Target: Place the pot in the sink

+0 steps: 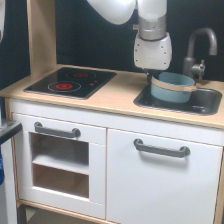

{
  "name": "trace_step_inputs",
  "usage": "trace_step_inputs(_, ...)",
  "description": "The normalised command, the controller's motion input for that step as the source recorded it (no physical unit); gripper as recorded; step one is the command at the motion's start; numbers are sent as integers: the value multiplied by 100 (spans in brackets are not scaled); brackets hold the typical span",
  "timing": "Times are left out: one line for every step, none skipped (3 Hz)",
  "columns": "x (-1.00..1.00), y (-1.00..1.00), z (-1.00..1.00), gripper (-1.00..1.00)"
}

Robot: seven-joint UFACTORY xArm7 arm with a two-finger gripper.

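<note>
Nearest the camera, white cabinet fronts are seen: a door with a grey bar handle at the exterior view's right, and an oven door with a glazed window and its own grey handle at the left. Above them, a pale wooden countertop is shown carrying a flat black stovetop marked with red rings. The sink, a dark grey rectangular basin with rounded corners, is set at the right beneath a curved grey faucet. The pot, round, light blue-grey and tan-banded, is seen tilted over the sink's left part. The glossy white arm is held vertically; its gripper is hidden behind the pot's rim, so its closure cannot be told.
</note>
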Motion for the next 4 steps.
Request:
trace_step_inputs(1, -1, -39, 7)
trace_step_inputs(-1, -1, -37, 15)
trace_step_inputs(-1, -8, -26, 65)
trace_step_inputs(-2, -10, 6, 94)
